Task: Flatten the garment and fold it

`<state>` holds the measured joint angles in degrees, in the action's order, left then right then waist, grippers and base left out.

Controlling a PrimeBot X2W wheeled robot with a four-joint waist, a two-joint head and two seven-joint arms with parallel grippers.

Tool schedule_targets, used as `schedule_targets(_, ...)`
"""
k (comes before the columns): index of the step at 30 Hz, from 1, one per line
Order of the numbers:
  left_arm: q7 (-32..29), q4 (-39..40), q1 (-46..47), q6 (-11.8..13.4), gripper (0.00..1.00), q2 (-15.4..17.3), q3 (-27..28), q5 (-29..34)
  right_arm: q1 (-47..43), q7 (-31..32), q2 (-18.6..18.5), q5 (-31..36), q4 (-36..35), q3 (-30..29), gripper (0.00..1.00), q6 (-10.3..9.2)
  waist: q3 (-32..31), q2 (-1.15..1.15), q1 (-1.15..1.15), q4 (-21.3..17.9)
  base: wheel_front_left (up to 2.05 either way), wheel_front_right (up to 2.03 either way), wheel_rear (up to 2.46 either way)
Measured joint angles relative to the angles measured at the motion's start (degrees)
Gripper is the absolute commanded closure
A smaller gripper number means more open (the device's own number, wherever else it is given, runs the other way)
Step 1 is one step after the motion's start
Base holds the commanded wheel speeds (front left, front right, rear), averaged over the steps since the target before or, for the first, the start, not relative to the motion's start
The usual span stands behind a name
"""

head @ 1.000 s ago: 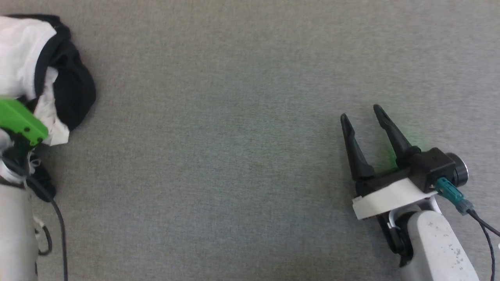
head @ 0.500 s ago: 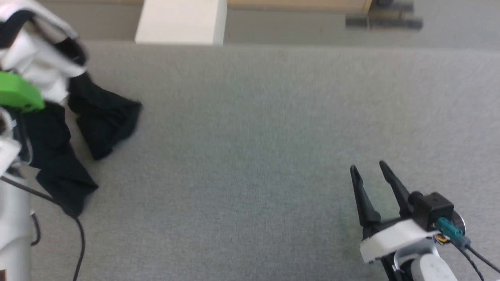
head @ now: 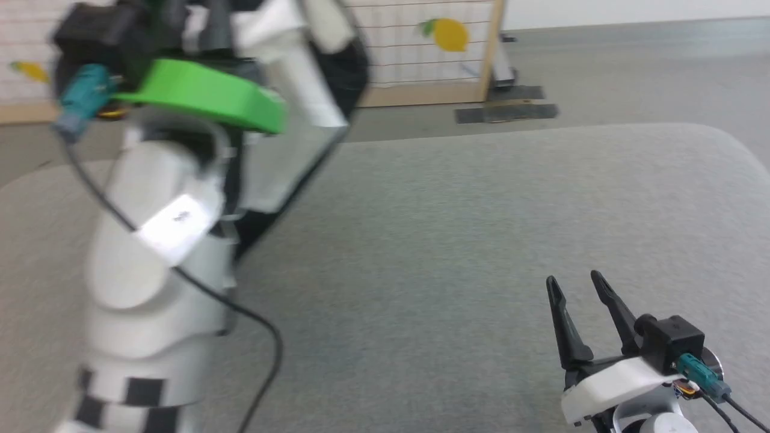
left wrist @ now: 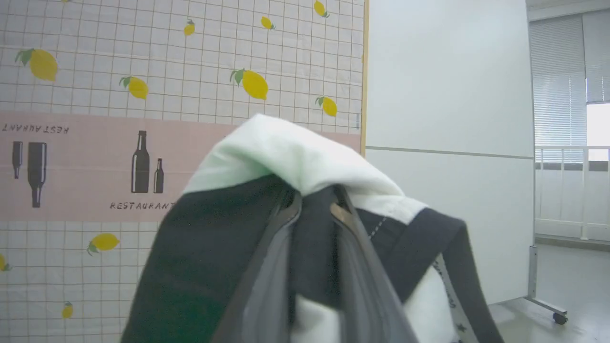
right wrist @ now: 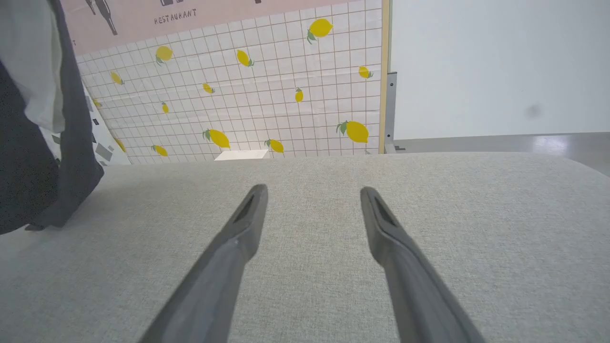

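The garment, white with black sleeves, hangs in the air at the upper left of the head view, behind my raised left arm. In the left wrist view my left gripper is shut on a bunched fold of the garment, where white cloth meets a black sleeve. The cloth drapes down over both fingers. My right gripper stands open low over the grey table at the lower right, nothing between its fingers. A hanging black sleeve of the garment shows at the left edge of the right wrist view.
The grey fabric-covered table spreads out ahead, with a rounded far right corner. Beyond its far edge stand a lemon-patterned screen and a white box. A black cable trails from my left arm.
My left arm has lifted the garment off the table and high into the air. The head camera has tilted up. The right gripper stays open and low.
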<state>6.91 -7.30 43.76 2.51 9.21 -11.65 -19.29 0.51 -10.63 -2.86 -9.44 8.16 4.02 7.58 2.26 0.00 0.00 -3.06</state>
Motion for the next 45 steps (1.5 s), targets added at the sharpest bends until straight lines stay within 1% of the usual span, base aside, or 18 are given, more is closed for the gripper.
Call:
schedule_targets(2,1.09,-1.8,0.85,-0.66,1.0,-2.68,-1.32,-1.43,-0.31,0.12,-0.02,0.01,-0.14,0.05,0.0,0.0,-0.37,0.0,0.0,-1.71,0.0,0.0,0.0)
schedule_targets(5,1.82,-4.56,1.49,-1.46,1.0,-4.72,-3.7,-3.3,-0.41,0.56,-0.03,0.01,-0.47,0.49,0.0,0.0,-0.79,0.0,0.0,-3.92,0.0,0.0,0.0)
schedule_targets(7,1.03,-8.78,1.06,-1.55,1.0,-5.58,-6.58,-4.94,-0.47,0.65,0.0,0.01,-0.64,0.73,0.0,0.0,-1.11,0.0,0.0,-5.88,0.0,0.0,0.0)
schedule_targets(10,-3.83,-14.75,-1.95,-1.97,1.0,-5.88,-10.32,-6.73,-0.6,1.05,-0.03,0.01,-0.88,0.86,0.0,0.0,-1.26,0.0,0.0,-7.52,0.0,0.0,0.0)
schedule_targets(14,-14.39,-24.17,-9.06,-1.98,1.0,-6.19,-15.39,-8.17,-0.83,1.37,-0.03,0.01,-1.42,1.15,0.0,0.0,-0.84,0.0,0.0,-8.87,0.0,0.0,0.0)
schedule_targets(16,-19.41,-27.92,-11.89,-2.57,1.0,-6.19,-17.38,-8.71,-0.86,1.57,-0.03,0.01,-1.46,1.24,0.0,0.0,-0.25,0.0,0.0,-9.08,0.0,0.0,0.0)
schedule_targets(19,-24.71,-31.06,-14.51,-3.74,1.0,-6.16,-19.42,-10.5,-0.86,1.7,-0.03,0.01,-1.49,1.53,0.0,0.0,0.41,0.0,0.0,-9.07,0.0,0.0,0.0)
schedule_targets(22,-29.32,-32.6,-16.68,-5.11,1.0,-6.27,-22.03,-11.7,-0.86,1.9,-0.03,0.01,-1.47,1.74,0.0,0.0,0.61,0.0,0.0,-8.51,0.0,0.0,0.0)
schedule_targets(23,-29.83,-32.54,-17.06,-5.54,0.57,-6.3,-22.59,-11.93,-0.86,1.93,-0.03,0.01,-1.46,1.79,0.0,0.0,0.59,0.0,0.0,-8.32,0.0,0.0,0.0)
schedule_targets(24,-30.16,-32.28,-17.32,-5.84,0.0,-6.3,-22.88,-12.23,-0.86,2.07,-0.03,0.01,-1.46,1.91,0.0,0.0,0.55,0.0,0.0,-8.06,0.0,0.0,0.0)
schedule_targets(27,-29.82,-30.77,-18.81,-6.19,0.0,-6.44,-23.5,-13.7,-0.86,2.14,-0.03,0.02,-1.41,1.96,0.0,0.0,0.22,0.0,0.0,-7.34,0.0,0.0,0.0)
schedule_targets(31,-27.53,-27.38,-21.65,-5.86,0.0,-6.61,-23.02,-15.15,-0.88,2.32,-0.02,0.03,-1.45,1.82,0.0,0.0,-0.58,0.0,0.0,-6.35,0.0,0.0,0.0)
schedule_targets(33,-25.82,-24.68,-23.3,-5.06,0.0,-6.36,-22.21,-15.45,-0.93,2.33,-0.02,0.04,-1.46,1.66,0.0,0.0,-1.0,0.0,0.0,-5.88,0.0,0.0,0.0)
schedule_targets(37,-20.65,-15.92,-25.88,-2.13,0.0,-4.26,-18.97,-15.51,-1.33,2.34,-0.02,0.04,-1.71,1.46,0.0,0.0,-1.82,0.0,0.0,-5.12,0.0,0.0,0.0)
schedule_targets(39,-17.84,-10.91,-26.94,1.32,0.0,-2.32,-17.38,-13.95,-1.53,2.34,-0.02,0.03,-1.83,1.48,0.0,0.0,-2.17,0.0,0.0,-4.94,0.0,0.0,0.0)
schedule_targets(42,-12.74,-4.14,-29.15,7.02,0.0,-0.97,-13.56,-12.54,-1.72,2.31,-0.02,0.02,-2.16,1.36,0.0,0.0,-2.22,0.0,0.0,-5.08,0.0,0.0,0.0)
schedule_targets(43,-11.61,-2.7,-29.78,8.5,0.0,-0.56,-12.67,-11.57,-1.73,2.3,-0.02,0.0,-2.29,1.2,0.0,0.0,-2.13,0.0,0.0,-5.14,0.0,0.0,0.0)
schedule_targets(45,-10.43,-1.53,-30.7,10.31,0.0,-0.21,-11.62,-10.9,-1.74,2.2,-0.02,-0.14,-2.44,1.01,0.0,0.0,-1.85,0.0,0.0,-5.21,0.0,0.0,0.0)
